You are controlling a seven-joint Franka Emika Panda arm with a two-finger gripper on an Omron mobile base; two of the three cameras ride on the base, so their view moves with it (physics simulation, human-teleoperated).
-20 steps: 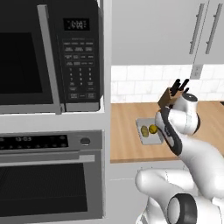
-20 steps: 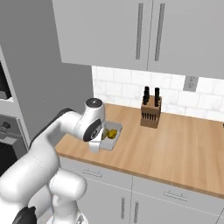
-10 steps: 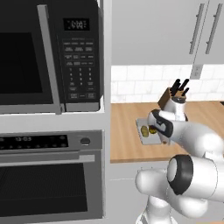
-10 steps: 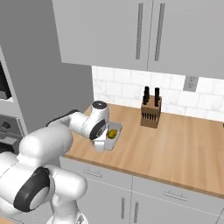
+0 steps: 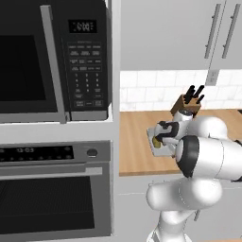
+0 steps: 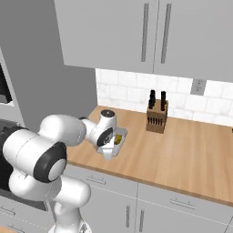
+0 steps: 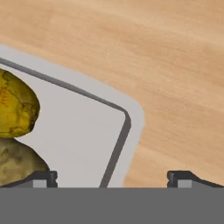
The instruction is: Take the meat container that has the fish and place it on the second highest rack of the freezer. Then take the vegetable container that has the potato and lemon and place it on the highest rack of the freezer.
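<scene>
Gripper (image 7: 113, 177): spread wide, holding nothing; one tip stands over the tray floor, the other over bare wood, so the tray's corner rim lies between them.
Tray (image 7: 83, 131): pale grey, shallow, with a darker inner edge and a rounded corner; it sits flat on the counter (image 6: 182, 150), near the counter's front edge and its left end.
Lemon (image 7: 15, 105): yellow, mottled, inside the tray at the left of the hand view.
Potato (image 7: 17, 164): tan-brown, touching the lemon, close beside one fingertip.
Tray from the base: seen as a small grey dish (image 6: 119, 141) just under the hand, with yellow showing in it (image 5: 157, 142).
Open room: bare wood stretches to the right of the tray; knife block (image 6: 156, 118) stands well apart, back by the tiled wall.
Left bound: the tall grey cabinet side (image 6: 54, 91) closes off the counter's left end.
Overhead: wall cupboards (image 6: 150, 36) hang above the counter.
Writing: microwave (image 5: 52, 61) display and keypad, and the oven (image 5: 52, 194) clock, carry characters too small to read.
</scene>
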